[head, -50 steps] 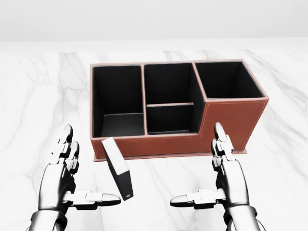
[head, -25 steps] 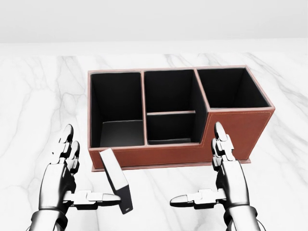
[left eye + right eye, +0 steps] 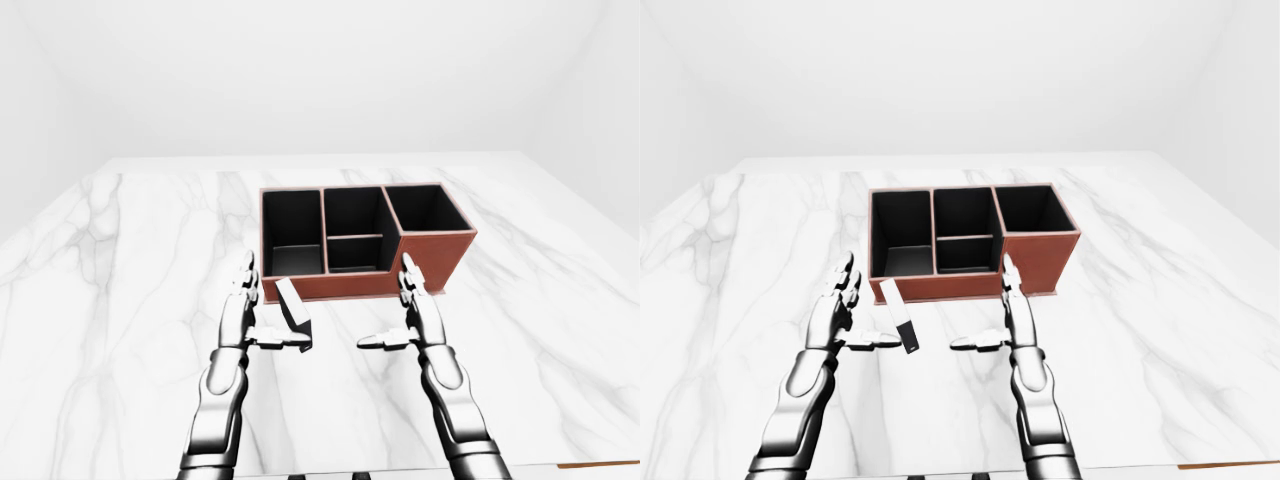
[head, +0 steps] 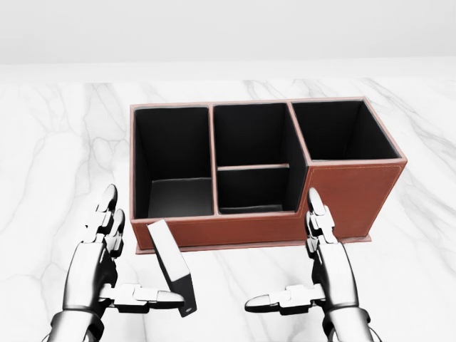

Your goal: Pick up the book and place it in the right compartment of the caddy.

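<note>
A thin book [image 4: 171, 265] with a black cover and white page edge stands tilted on the marble table, just below the caddy's left end in the head view. The brown caddy [image 4: 349, 191] has black-lined compartments; its right compartment [image 4: 343, 132] is empty. My left hand [image 4: 137, 255] is open to the left of the book, with its thumb [image 4: 146, 295] reaching to the book's lower end. My right hand [image 4: 282, 251] is open and empty, to the right of the book and below the caddy's right part.
The white marble table [image 4: 427, 271] stretches out on all sides of the caddy. The caddy's left compartment [image 4: 174, 153] and its two middle compartments [image 4: 251, 135] hold nothing. White walls stand beyond the table's far edge [image 3: 320, 156].
The camera shifted a little at first, moving the caddy in the picture. Since then both hands have edged inward toward the book, fingers still spread. The book has not moved.
</note>
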